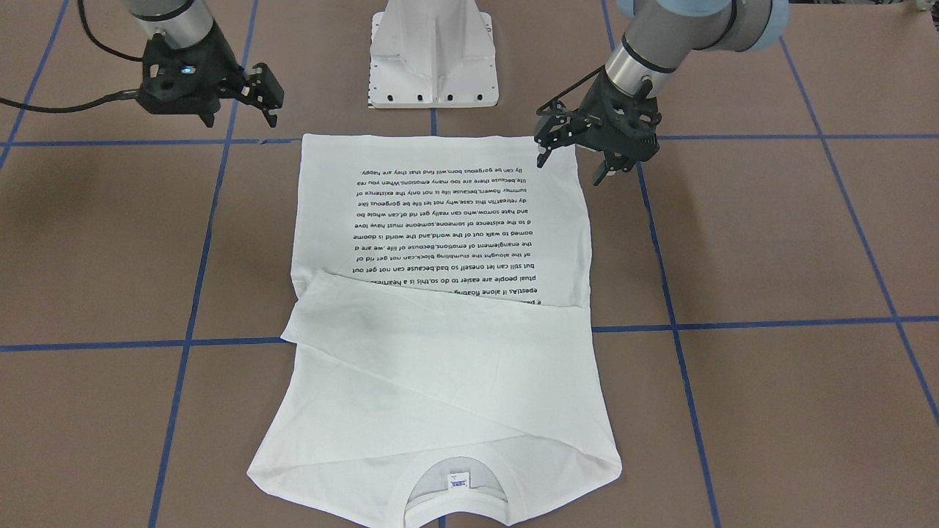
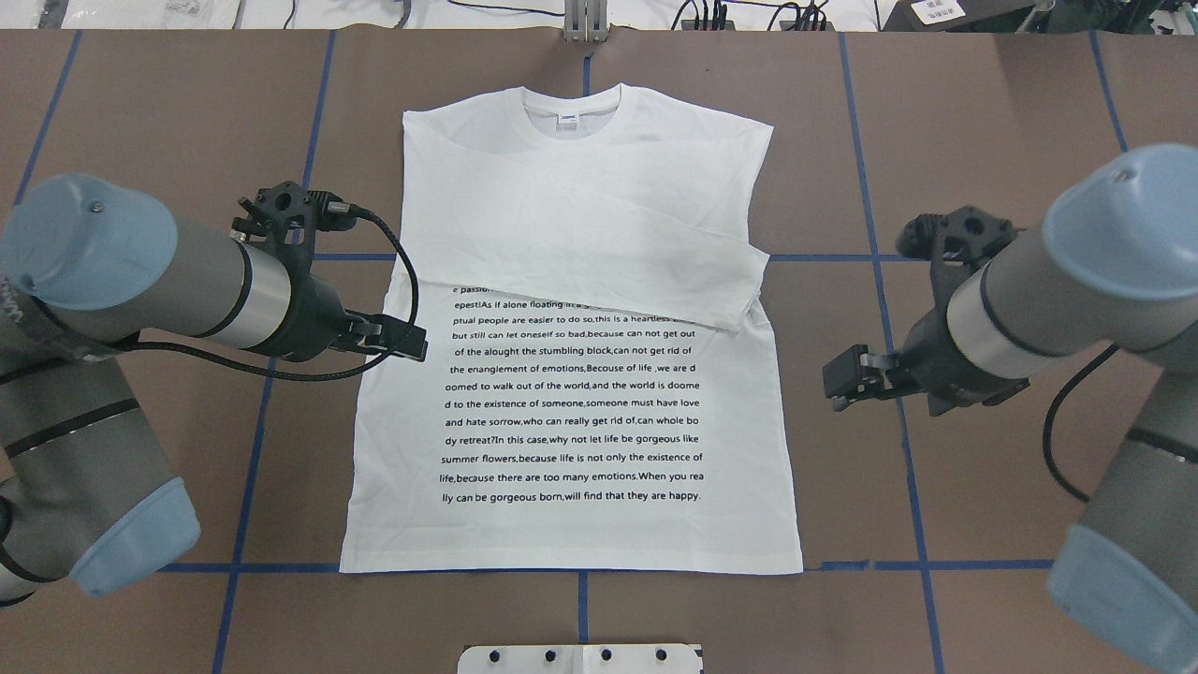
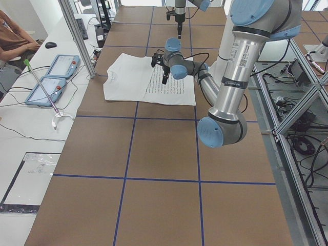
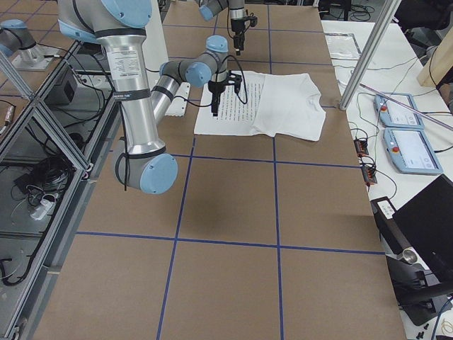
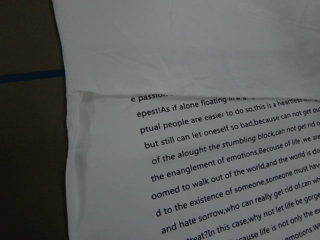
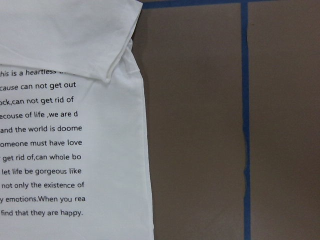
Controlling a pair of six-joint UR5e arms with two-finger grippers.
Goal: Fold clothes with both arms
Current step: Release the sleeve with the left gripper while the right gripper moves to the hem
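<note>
Hovering at the left edge of the shirt, your left gripper stands spread; right gripper hangs off to the right, fingers parted wide.

Bright, even light falls from above. The white shirt glares, its folds nearly washed out; soft, faint shadows lie on the brown table. The left wrist view is dimmer, its top text blurred.

The shirt is lying as smooth, matt white cloth, faintly creased; the bench is showing matt brown paper-like sheeting crossed by blue tape.
</note>
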